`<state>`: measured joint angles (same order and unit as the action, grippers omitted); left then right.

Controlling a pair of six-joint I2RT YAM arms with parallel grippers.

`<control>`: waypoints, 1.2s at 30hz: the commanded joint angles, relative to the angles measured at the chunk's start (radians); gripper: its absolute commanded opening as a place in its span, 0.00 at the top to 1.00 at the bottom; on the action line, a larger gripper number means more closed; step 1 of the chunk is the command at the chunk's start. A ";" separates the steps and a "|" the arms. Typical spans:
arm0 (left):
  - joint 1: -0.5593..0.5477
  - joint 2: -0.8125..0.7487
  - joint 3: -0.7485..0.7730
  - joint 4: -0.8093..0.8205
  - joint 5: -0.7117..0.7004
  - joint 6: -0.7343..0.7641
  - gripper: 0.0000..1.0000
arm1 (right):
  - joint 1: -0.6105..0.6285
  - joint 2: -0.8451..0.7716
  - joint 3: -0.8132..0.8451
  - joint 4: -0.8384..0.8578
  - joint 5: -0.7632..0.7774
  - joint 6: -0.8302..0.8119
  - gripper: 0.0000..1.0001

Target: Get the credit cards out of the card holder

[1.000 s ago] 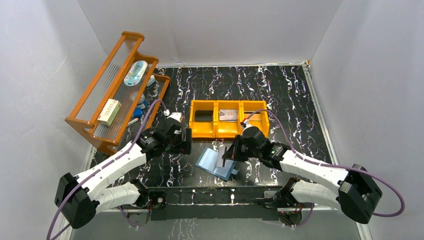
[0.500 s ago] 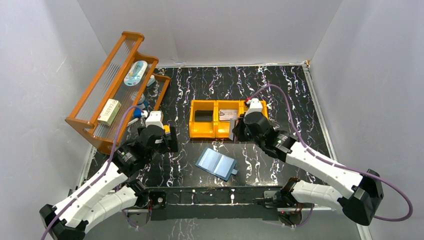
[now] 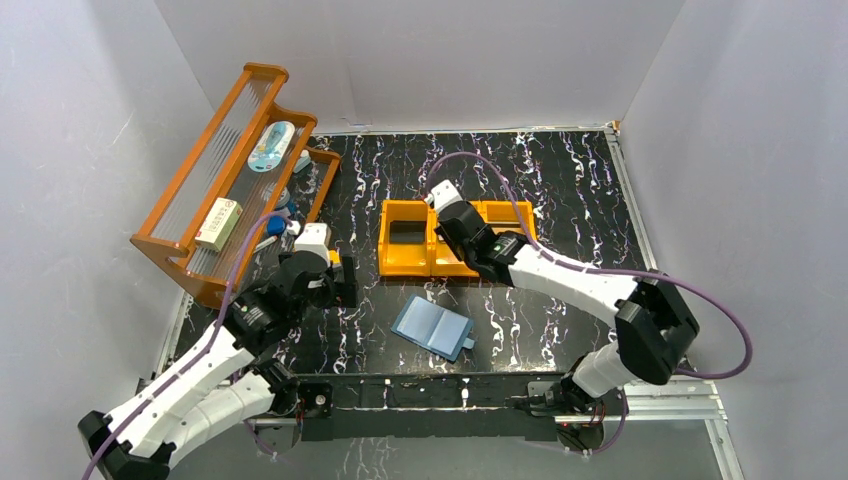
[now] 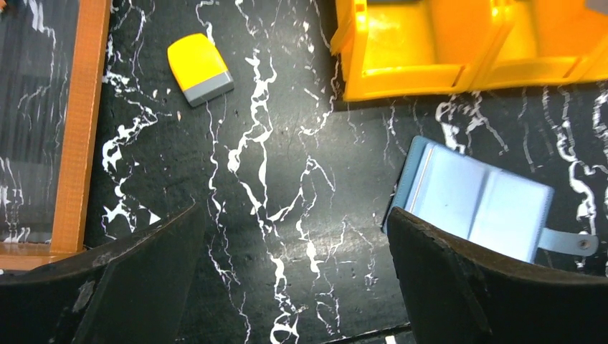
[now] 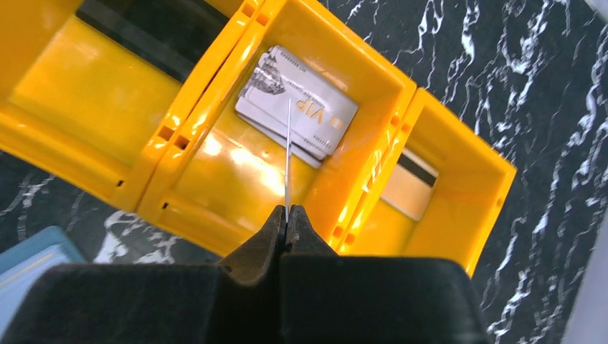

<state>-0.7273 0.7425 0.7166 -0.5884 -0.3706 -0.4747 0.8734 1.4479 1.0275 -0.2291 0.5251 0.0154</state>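
My right gripper (image 5: 287,215) has its jaws pressed together on a thin credit card (image 5: 288,154). In the wrist view the card shows edge-on, over the middle compartment of the orange bin (image 5: 79,100) at the centre of the frame. Under it in that compartment lies a grey VIP card (image 5: 315,118) — possibly two stacked, as I can't separate the edges cleanly. The right compartment holds a striped card (image 5: 412,183). I can't tell what the dark shape in the left compartment is.

The card holder (image 3: 432,328) lies open and flat on the table in the lower centre of the overhead view, apart from both arms. At the lower right of the left wrist view its pale blue pockets show no card edges that I can make out.

My left gripper (image 4: 294,215) hangs over bare tabletop just left of the holder, its jaws spread wide with nothing between them.

My read is that the job is nearly done — the cards are out of the holder, and what's left is to let this last one drop into the bin.
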 commanded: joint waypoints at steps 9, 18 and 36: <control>0.005 -0.142 -0.025 0.041 -0.066 0.002 0.02 | -0.082 0.144 0.079 0.148 -0.173 -0.448 1.00; 0.005 -0.105 -0.015 0.028 -0.062 -0.004 0.02 | -0.120 0.242 0.169 0.116 -0.204 -0.572 1.00; 0.005 -0.062 -0.010 0.025 -0.059 0.002 0.02 | -0.121 0.384 0.149 0.204 -0.129 -0.701 0.97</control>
<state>-0.7273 0.6739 0.6994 -0.5613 -0.4080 -0.4755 0.7528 1.8374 1.2102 -0.1112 0.3931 -0.6388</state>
